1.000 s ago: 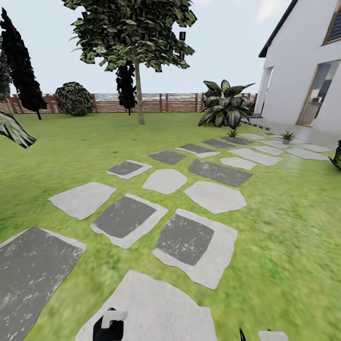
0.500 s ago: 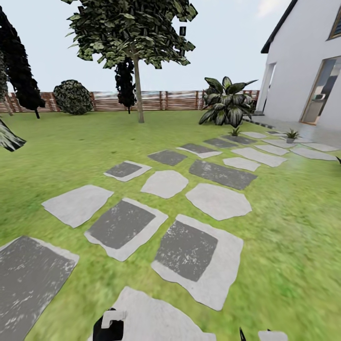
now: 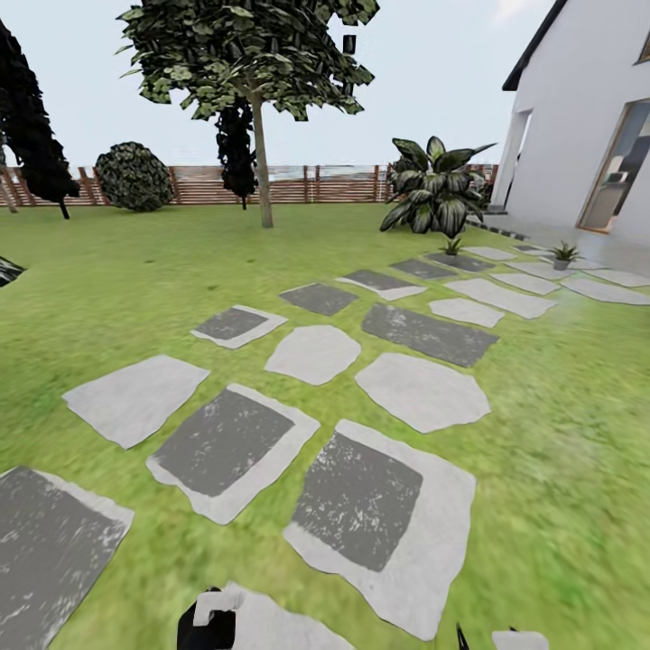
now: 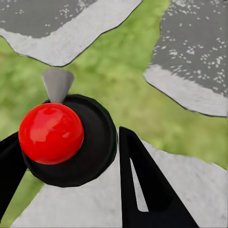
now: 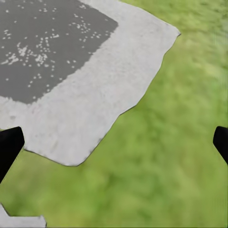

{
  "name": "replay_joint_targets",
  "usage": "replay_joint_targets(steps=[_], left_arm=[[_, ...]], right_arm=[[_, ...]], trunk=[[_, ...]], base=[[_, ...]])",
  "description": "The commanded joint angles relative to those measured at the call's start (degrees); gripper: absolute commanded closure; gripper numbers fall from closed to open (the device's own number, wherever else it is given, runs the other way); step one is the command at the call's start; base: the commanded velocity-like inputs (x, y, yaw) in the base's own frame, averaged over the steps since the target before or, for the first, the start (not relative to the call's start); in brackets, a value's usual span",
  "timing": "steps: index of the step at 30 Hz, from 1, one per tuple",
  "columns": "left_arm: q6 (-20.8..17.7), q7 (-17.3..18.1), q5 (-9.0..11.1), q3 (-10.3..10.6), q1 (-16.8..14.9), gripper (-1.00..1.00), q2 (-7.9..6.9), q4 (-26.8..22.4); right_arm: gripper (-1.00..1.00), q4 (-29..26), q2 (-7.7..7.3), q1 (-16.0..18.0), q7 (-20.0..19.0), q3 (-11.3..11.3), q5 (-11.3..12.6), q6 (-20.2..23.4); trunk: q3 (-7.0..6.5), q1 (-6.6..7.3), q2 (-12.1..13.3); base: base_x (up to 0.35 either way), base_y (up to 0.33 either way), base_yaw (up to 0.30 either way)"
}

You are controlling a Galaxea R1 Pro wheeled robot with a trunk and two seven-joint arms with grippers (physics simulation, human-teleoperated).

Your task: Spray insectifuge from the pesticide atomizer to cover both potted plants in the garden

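Stretching ahead of you, the green lawn (image 3: 126,271) lies open between grey stepping stones (image 3: 422,391); the brown slatted fence (image 3: 307,185) bounds it. Both small potted plants (image 3: 452,246) sit far right, slightly closer than before. Your left gripper (image 4: 71,156) clamps a red-knobbed black object (image 4: 51,133); your right gripper (image 5: 114,142) is spread wide.

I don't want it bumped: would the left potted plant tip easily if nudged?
Probably: the potted plant looks small, its leaves spreading wider than its tiny pot. It seems to sit on a flat stone, so it might slide instead. Weight is unclear from here.
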State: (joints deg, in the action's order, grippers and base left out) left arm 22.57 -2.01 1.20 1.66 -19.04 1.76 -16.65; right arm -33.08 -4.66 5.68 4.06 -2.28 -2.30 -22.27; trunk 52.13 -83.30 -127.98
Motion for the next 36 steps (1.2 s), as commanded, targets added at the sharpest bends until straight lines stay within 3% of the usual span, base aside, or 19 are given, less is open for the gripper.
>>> replay_joint_targets(steps=[1, 19, 36], left_arm=[[0.2, -0.2, 0.1, 0.2, 0.0, 1.00, 0.00, 0.0], [0.2, -0.2, 0.1, 0.2, 0.0, 1.00, 0.00, 0.0], [0.2, -0.2, 0.0, 0.2, 0.0, 1.00, -0.08, 0.0]], right_arm=[[-1.00, 0.0, 0.00, 0.0, 0.2, 0.0, -0.2, -0.1], [-1.00, 0.0, 0.00, 0.0, 0.2, 0.0, -0.2, -0.1], [-1.00, 0.0, 0.00, 0.0, 0.2, 0.0, -0.2, -0.1]], trunk=[[0.14, -0.02, 0.0], [1.68, -0.02, 0.0], [1.82, -0.02, 0.0]], base=[[0.335, 0.000, 0.000], [0.335, 0.000, 0.000], [0.335, 0.000, 0.000]])
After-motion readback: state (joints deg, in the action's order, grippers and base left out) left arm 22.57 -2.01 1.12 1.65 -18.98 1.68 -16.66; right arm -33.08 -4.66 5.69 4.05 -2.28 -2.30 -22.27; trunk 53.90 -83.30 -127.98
